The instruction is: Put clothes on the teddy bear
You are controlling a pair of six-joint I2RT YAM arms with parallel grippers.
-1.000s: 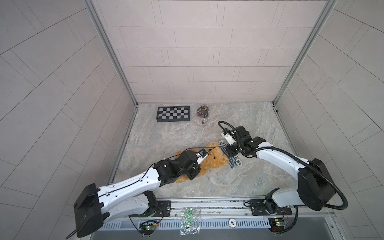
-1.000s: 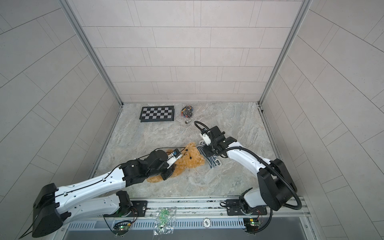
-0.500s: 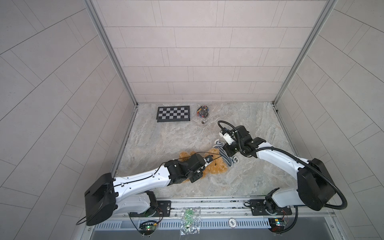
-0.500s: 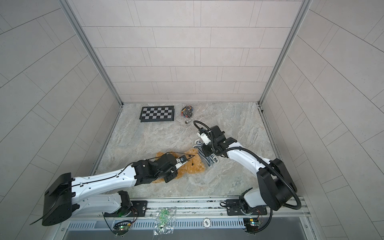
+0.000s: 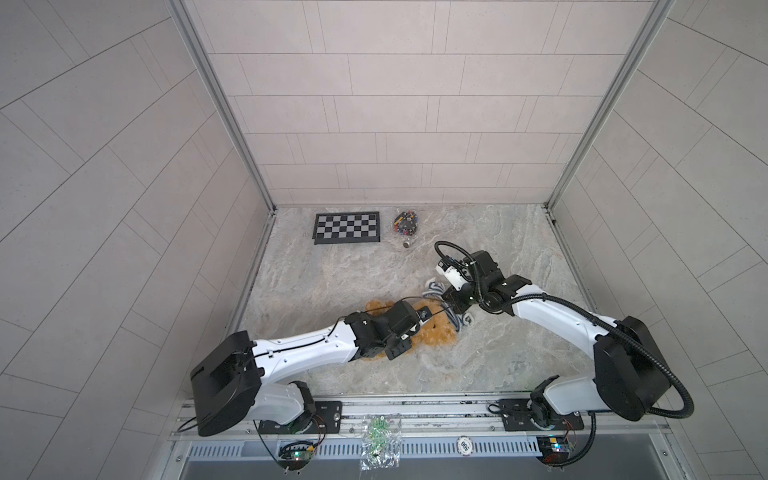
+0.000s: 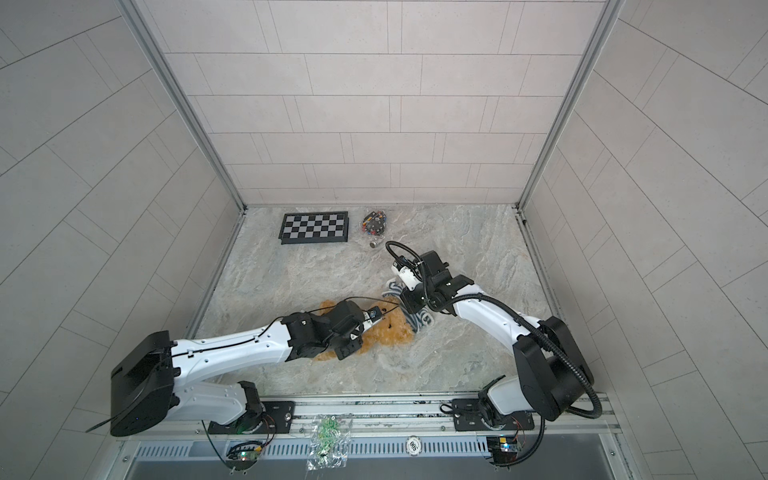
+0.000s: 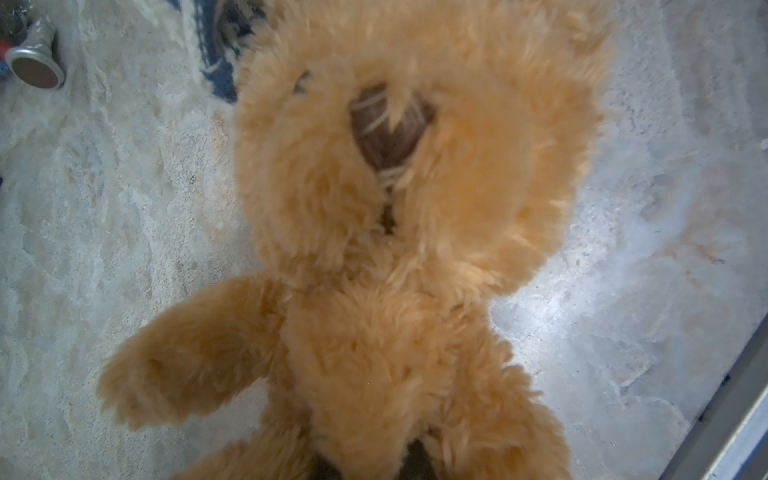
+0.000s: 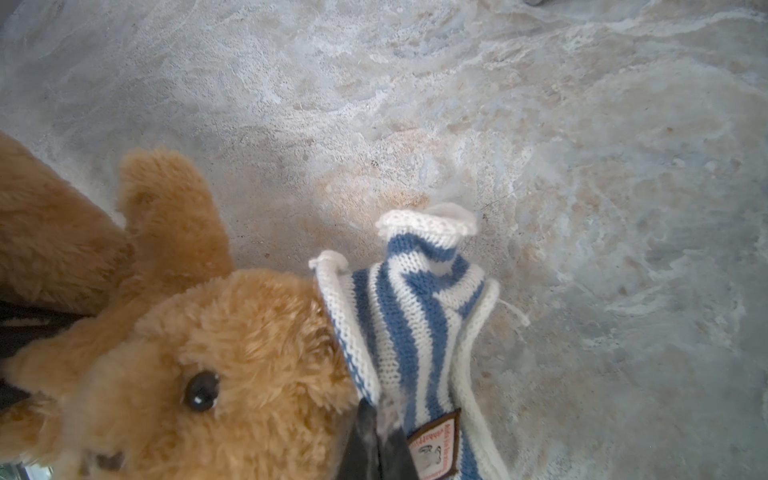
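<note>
The teddy bear [image 5: 438,332] lies face up on the worktop [image 5: 332,274], near the middle, between the two arms. The left tool [image 7: 370,465] is almost closed and pinches the bear's fluffy body low down. The right tool [image 8: 376,446] is closed tight on the edge of the blue and white striped shirt [image 8: 415,316]. The shirt touches the side of the bear's head, close to one eye. A checkered board [image 5: 347,227] lies far back, well apart from the bear.
</note>
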